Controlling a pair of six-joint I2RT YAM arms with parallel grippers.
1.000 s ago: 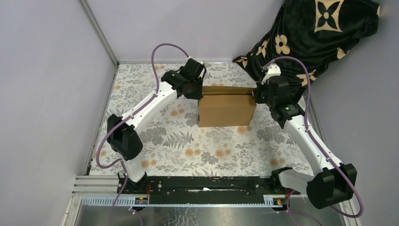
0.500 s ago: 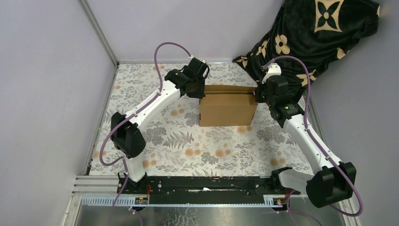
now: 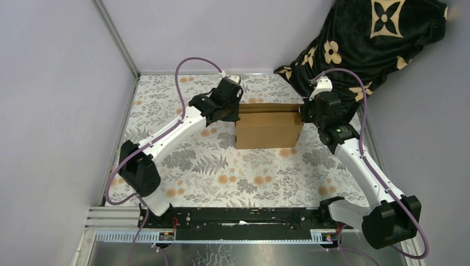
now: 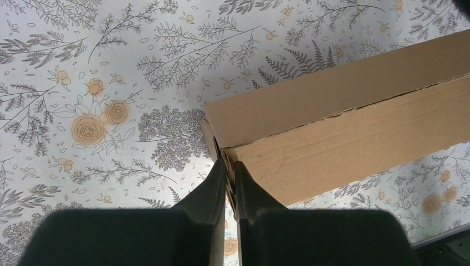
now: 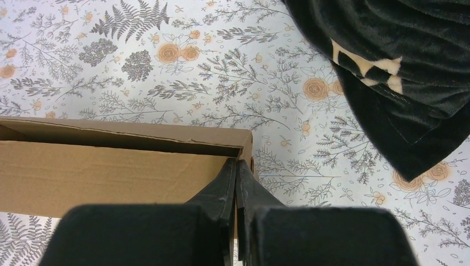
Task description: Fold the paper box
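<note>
Brown cardboard, the paper box (image 3: 269, 128) is standing at the far middle of the floral surface (image 3: 221, 172). The left tool (image 4: 228, 162) is pinching its left end wall, nearly closed. The right tool (image 5: 236, 165) is pressing, fully closed, at the right corner, probably steadying the walls.

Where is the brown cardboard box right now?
In the top view, the paper box sits toward the far side of the table, between the left gripper and the right gripper, near the black blanket.
</note>
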